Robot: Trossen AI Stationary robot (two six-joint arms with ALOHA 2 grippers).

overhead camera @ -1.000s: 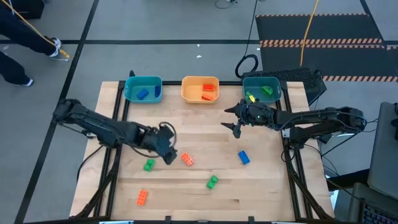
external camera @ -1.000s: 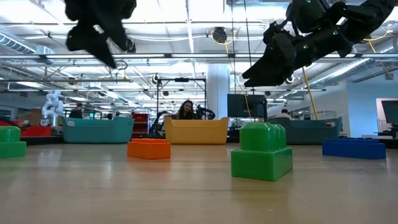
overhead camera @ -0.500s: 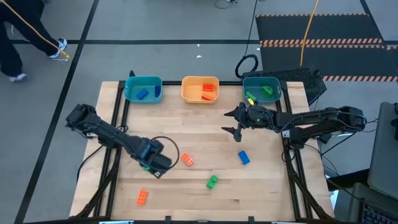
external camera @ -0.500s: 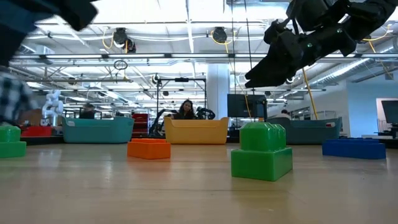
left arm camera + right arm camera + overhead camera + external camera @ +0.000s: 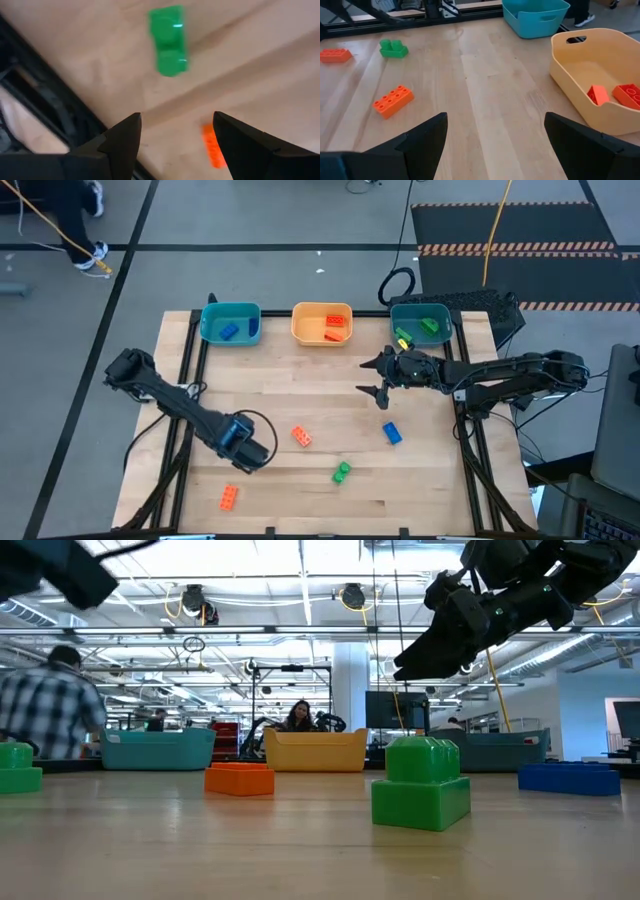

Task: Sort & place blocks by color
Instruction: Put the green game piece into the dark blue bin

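Sorting looks partway done imo. Blue tray [image 5: 230,323] has a blue brick [image 5: 229,331], orange tray [image 5: 322,322] has two orange-red bricks [image 5: 334,327], and the teal tray on the right [image 5: 421,321] has two green bricks and a yellow one.

Left on the table [image 5: 320,370]: orange brick mid-table [image 5: 301,437], blue brick [image 5: 392,434], green brick toward the front [image 5: 342,472], orange brick front-left [image 5: 229,498], plus one more green brick [image 5: 168,41] that both wrist cams and the low cam show.

Left gripper [image 5: 243,448] is the one working atm. It's low over the front-left area, fingers spread wide, nothing between them. Wrist cam has that green brick just ahead of the fingertips and an orange one beside the finger. From above the arm covers it, so I'm guessing it sits right under the gripper, can't be 100% sure.

So the step is prob the approach for a green pick. Next it needs to line the open jaws around the brick, drop, close, then carry it across to the far right tray.

Right gripper [image 5: 381,376] hovers mid-right above the table, open and empty, near the blue brick.
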